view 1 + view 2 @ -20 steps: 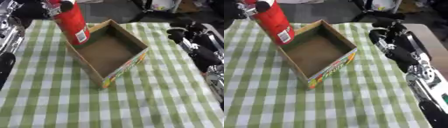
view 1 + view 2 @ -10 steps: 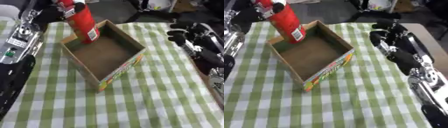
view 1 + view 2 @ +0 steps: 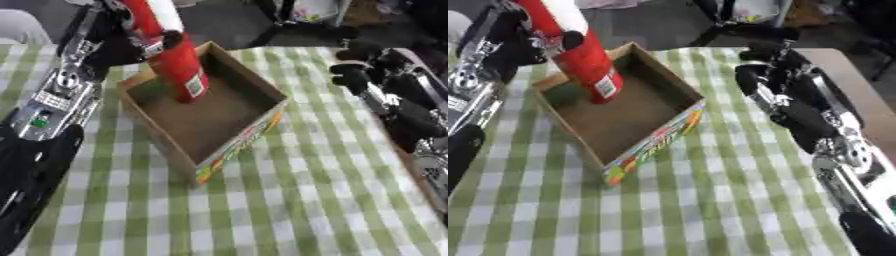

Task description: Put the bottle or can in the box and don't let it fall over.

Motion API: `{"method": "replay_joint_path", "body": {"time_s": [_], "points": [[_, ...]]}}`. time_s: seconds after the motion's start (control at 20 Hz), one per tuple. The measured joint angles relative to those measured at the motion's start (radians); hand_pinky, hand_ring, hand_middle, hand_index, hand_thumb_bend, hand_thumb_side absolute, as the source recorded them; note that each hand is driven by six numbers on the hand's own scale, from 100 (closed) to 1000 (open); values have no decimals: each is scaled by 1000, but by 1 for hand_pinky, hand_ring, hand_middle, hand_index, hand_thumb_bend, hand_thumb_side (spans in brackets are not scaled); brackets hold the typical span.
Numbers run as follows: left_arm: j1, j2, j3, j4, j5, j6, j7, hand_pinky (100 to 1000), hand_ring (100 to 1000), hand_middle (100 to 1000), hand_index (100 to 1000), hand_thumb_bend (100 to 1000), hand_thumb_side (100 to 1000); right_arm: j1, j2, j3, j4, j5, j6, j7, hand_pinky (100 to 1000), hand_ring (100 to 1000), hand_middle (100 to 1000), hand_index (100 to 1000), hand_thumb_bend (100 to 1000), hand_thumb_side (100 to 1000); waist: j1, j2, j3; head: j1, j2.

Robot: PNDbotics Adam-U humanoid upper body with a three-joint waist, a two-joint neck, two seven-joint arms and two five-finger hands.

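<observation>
Moved since earlier: tall red plastic bottle [image 3: 178,60], gripped by our black left hand [image 3: 144,42], now leans inside open brown cardboard box [image 3: 229,145] near bench's far-left corner; we should upright it, seat it, then let go.

The left hand [image 3: 131,37] is raised at the far left, fingers curled around something red. The right hand [image 3: 767,75] hovers opposite, fingers open and holding nothing.
</observation>
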Motion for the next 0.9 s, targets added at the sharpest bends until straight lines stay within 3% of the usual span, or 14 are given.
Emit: {"method": "replay_joint_path", "body": {"time_s": [0.55,0.65,0.7,0.9], "points": [[10,2,46,34,-177,-10,-66,759,978,836,853,781,236,5,0,0,0,0,1,-1,825,782,760,819,389,275,-2,0,7,-1,0],[13,2,54,33,-191,-9,-66,750,960,825,847,733,268,10,0,0,0,0,1,-1,825,782,760,819,401,279,-3,0,9,-2,0],[16,2,57,32,-194,-8,-65,749,958,821,846,766,218,11,0,0,0,0,1,-1,825,782,760,819,389,275,-4,-1,12,-2,0],[19,4,64,14,-185,2,-58,744,949,819,843,753,247,16,0,0,0,0,1,-1,825,782,761,819,388,275,-9,-6,21,-6,0]]}}
